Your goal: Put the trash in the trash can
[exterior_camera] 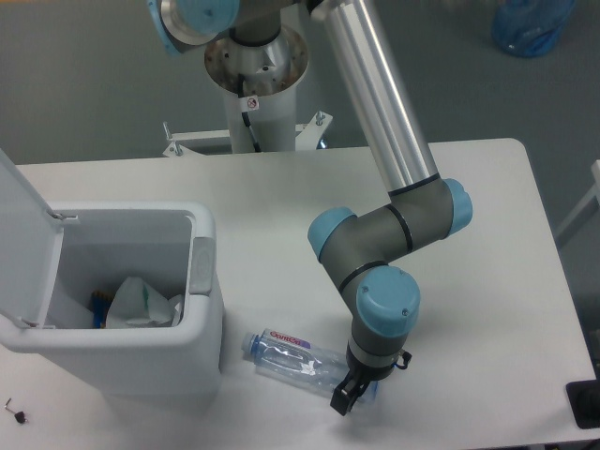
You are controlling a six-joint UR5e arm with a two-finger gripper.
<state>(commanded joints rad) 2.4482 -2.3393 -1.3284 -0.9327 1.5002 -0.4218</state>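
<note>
A: What lies around the bottle [292, 357]?

B: The trash can [131, 352] stands just beside it, at about nine o'clock from the cap. Its flip lid [23, 248] is swung open and leans up at the can's nine o'clock side. A grey panel [201, 266] sits on the can's wall at its three o'clock side. Inside, the crumpled white paper wrapper [141, 302] with a green mark lies on the floor of the can, with something dark blue beside it at nine o'clock that is too small to name.

A: Anything standing over the bottle?

B: The arm's wrist, with its blue cap [384, 300], hangs above the bottle's base end. The long silver arm tube [375, 89] runs off towards twelve o'clock, to the robot's pedestal [255, 70] beyond the table [487, 234]. A blue bag [530, 23] lies on the floor far off at one o'clock.

A: How does the bottle lie?

B: Flat on the table, long axis running from ten o'clock to four o'clock. The blue cap points at ten o'clock towards the can, and the red-and-white label is near that end, facing up.

A: And the gripper [351, 396]?

B: It is down at the bottle's base end, at four o'clock from the cap. Its dark fingers [341, 401] sit at the clear plastic, but the wrist hides the gap, so I cannot tell whether they are clamped or apart.
</note>
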